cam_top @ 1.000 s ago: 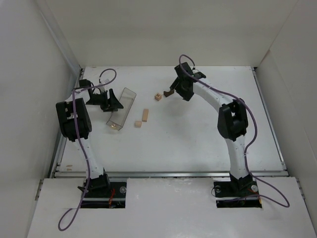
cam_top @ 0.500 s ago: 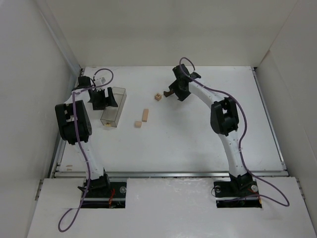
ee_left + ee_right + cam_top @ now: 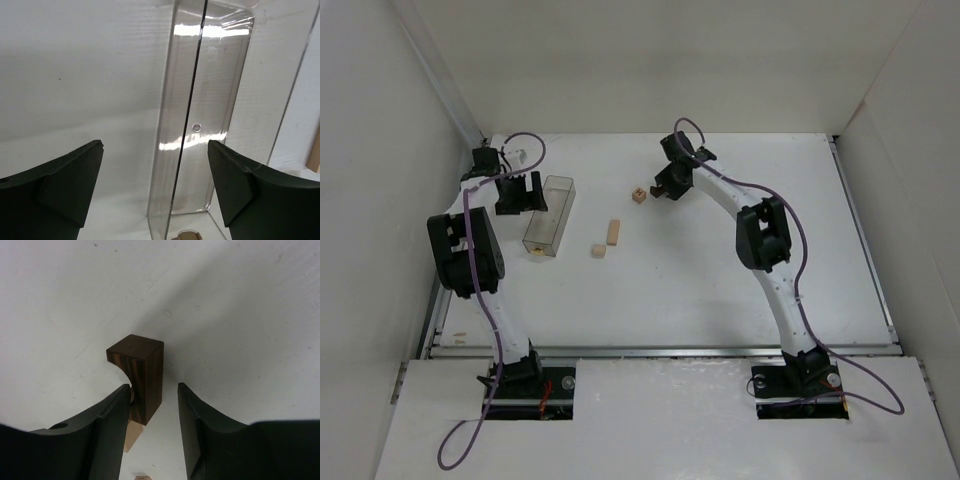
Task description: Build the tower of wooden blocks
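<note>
While the left gripper (image 3: pixel 155 150) stands open by the clear box (image 3: pixel 205 100), the right gripper (image 3: pixel 154 386) straddles the dark block (image 3: pixel 145 370) with parted fingers (image 3: pixel 210 440).

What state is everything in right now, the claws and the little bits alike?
Left gripper: open, empty.
Clear box: lying free, not held.
Right gripper: open, straddling the dark block.
Dark block: standing, not yet gripped.
Tan bar: lying flat, loose.
Near tan cube: loose, by the bar.
Far tan cube: loose.
</note>
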`<act>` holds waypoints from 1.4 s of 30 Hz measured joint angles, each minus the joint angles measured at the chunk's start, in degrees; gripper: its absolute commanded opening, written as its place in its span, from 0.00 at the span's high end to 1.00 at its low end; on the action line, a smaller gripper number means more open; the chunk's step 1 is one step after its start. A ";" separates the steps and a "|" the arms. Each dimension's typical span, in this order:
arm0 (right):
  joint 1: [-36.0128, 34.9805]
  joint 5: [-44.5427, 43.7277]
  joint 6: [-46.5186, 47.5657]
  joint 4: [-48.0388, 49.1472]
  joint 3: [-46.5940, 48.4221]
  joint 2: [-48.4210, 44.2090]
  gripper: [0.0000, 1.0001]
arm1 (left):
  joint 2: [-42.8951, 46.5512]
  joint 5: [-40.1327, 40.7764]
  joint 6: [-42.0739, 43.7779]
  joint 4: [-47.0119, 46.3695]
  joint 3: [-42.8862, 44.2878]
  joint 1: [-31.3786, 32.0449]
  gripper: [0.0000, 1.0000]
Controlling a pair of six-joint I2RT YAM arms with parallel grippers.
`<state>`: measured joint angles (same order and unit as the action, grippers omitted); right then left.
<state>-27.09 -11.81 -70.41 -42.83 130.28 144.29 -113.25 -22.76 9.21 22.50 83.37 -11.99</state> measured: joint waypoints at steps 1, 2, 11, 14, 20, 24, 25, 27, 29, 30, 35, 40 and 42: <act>0.00 0.15 -0.11 0.02 0.15 0.31 0.56 | 0.76 0.24 0.20 0.02 0.00 0.00 0.16; 0.00 0.33 -0.15 0.26 0.17 0.63 0.60 | 1.53 0.37 0.37 0.02 0.00 0.00 0.16; 0.02 1.16 -0.70 1.57 0.87 1.31 1.00 | 5.18 -0.48 2.93 1.14 2.16 0.46 0.22; 0.02 1.14 1.53 2.23 0.79 1.31 1.00 | 5.42 -1.33 4.17 2.27 2.56 0.94 0.26; -0.50 -4.61 22.18 7.19 -5.92 -3.82 1.00 | 5.57 -2.86 8.59 6.38 5.88 3.63 0.30; -3.28 -14.14 45.46 15.56 -20.72 -15.72 1.00 | 6.67 -4.31 10.84 8.13 8.13 7.56 0.30; -4.42 -16.15 50.88 18.25 -24.90 -19.30 1.00 | 6.91 -4.76 11.08 8.48 8.74 8.57 0.30; -6.84 -20.52 60.04 22.51 -31.67 -25.31 1.00 | 7.21 -6.05 11.10 8.63 9.86 10.23 0.30; -9.55 -24.76 67.73 27.15 -37.11 -29.55 1.00 | 7.30 -6.84 10.54 8.46 10.56 10.95 0.29; -10.84 -27.39 71.30 29.11 -39.32 -30.69 1.00 | 7.34 -6.84 10.12 8.26 10.67 11.02 0.29; -15.63 -40.54 82.44 34.97 -46.95 -27.78 1.00 | 7.43 -3.98 7.89 7.13 10.69 10.38 0.27; -18.88 -49.44 86.66 34.40 -48.30 -19.76 1.00 | 9.29 -1.05 6.62 5.99 9.14 10.12 0.27; -20.09 -51.89 87.32 34.21 -48.19 -17.94 1.00 | 10.19 -0.48 6.27 5.86 8.37 10.12 0.27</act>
<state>-47.18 -63.70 16.91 -8.62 82.08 126.34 -103.07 -23.24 15.49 28.36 91.74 -1.87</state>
